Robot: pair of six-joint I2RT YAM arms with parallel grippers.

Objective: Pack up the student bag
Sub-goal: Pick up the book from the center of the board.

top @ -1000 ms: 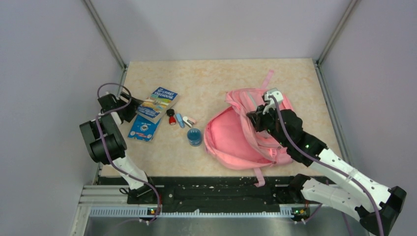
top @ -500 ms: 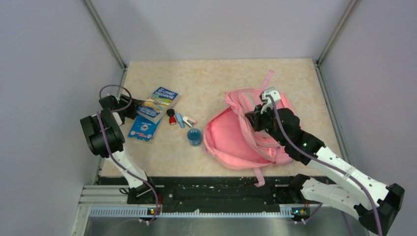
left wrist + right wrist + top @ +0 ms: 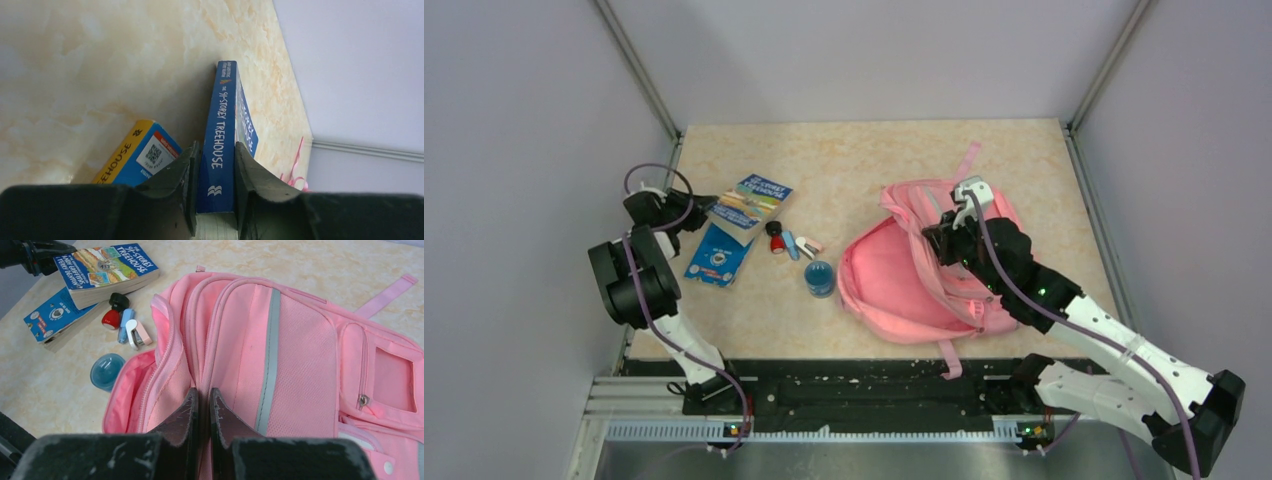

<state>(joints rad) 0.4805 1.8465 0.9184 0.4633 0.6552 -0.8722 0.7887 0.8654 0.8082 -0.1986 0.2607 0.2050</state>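
The student bag (image 3: 894, 285) is a large pink backpack lying open at centre right, its pink lining showing. My right gripper (image 3: 204, 392) is shut on a fold of pink fabric at the bag's (image 3: 295, 340) opening edge. At the far left, my left gripper (image 3: 216, 146) is closed round the spine end of a blue "Treehouse" book (image 3: 221, 110), both fingers pressing its covers. In the top view that book (image 3: 749, 203) lies tilted on a second blue book (image 3: 719, 256).
Between the books and the bag lie a red-and-black piece (image 3: 773, 238), a light blue piece (image 3: 791, 243), a pink-and-white stapler (image 3: 808, 245) and a round blue lid or cup (image 3: 820, 277). A side wall stands close to the left arm. A pink strap (image 3: 967, 160) trails toward the back.
The left gripper's jaws have closed onto the upper book, which has shifted a little toward the back. The right gripper keeps its hold on the bag, barely moved.
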